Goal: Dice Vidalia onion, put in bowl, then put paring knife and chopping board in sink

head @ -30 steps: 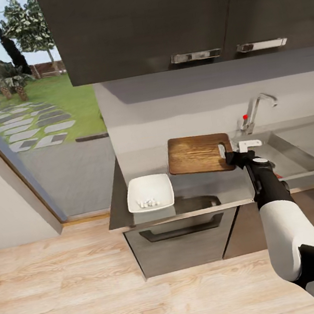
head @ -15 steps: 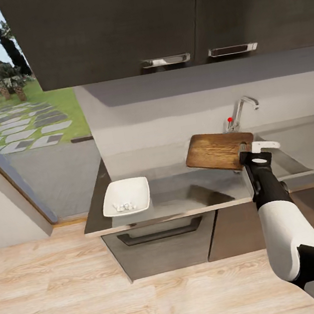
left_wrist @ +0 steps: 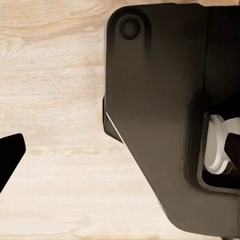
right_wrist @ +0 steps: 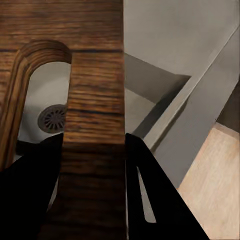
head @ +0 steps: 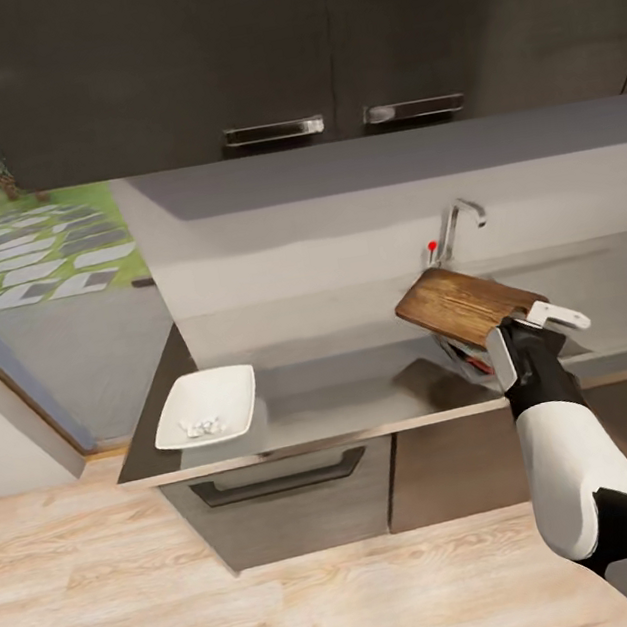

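A kitchen scene, seen from the robot's head. The right gripper (head: 533,324) has its fingers closed on the handle end of the chopping board (head: 466,302) and holds it in the air, tilted, over the left edge of the sink (head: 600,334). In the right wrist view the board's (right_wrist: 95,100) slot handle frames the sink's round drain (right_wrist: 52,118) below, so the board is above the basin and not yet set down.

A little red shows at the sink's near left corner, just under the board; it may be the paring knife (head: 479,364), though it is too small to be sure. Well to the left of the sink, the white bowl (head: 207,407) sits on the countertop (head: 356,388) with small pale pieces in it, apparently the diced onion (head: 203,428).

The dicing and transfer look done. Judging from this, lowering the board into the sink and letting go is what remains. The left gripper's fingers cannot be read from its wrist view.
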You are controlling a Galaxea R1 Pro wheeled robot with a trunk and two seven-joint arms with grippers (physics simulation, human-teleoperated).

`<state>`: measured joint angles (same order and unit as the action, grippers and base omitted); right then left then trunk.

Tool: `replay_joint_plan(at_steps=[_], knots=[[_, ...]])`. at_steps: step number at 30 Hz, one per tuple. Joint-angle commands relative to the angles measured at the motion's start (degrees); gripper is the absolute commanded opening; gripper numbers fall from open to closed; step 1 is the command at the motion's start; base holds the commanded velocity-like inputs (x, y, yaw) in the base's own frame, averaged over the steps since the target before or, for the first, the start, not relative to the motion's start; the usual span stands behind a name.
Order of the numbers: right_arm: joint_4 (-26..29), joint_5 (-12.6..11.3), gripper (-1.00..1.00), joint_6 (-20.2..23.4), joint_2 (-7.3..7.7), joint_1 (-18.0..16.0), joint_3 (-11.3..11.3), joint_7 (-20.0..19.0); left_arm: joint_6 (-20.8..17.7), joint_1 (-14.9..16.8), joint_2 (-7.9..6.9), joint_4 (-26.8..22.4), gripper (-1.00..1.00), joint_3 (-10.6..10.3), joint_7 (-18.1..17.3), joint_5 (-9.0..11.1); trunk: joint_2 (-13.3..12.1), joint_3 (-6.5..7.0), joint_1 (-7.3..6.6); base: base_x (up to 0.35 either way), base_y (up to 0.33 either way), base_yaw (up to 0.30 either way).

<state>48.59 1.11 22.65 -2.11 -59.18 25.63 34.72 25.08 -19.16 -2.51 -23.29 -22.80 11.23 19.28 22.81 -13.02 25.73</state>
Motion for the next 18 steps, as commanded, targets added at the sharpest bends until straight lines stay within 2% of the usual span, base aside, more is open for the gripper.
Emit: replay_joint_plan(at_steps=[1, 9, 18], knots=[[0.1, -0.03, -1.0, 0.33, -0.06, -0.06, 0.11, 0.24, 0.07, -0.01, -0.02, 0.05, 1.0, -0.49, 0.46, 0.32, 0.11, -0.09, 0.05, 0.21, -0.235, 0.0], [0.53, -0.48, -1.0, 0.69, -0.82, -0.06, 0.21, 0.64, 0.14, 0.0, 0.13, 0.49, 1.0, -0.49, 0.46, 0.3, 0.11, -0.14, 0.05, 0.218, -0.23, 0.0], [-0.16, -0.58, -1.0, 0.39, -0.91, -0.06, 0.13, 2.34, 0.2, -0.03, 0.05, 0.53, 1.0, -0.49, 0.46, 0.4, 0.11, -0.87, 0.05, 0.233, -0.21, 0.0]])
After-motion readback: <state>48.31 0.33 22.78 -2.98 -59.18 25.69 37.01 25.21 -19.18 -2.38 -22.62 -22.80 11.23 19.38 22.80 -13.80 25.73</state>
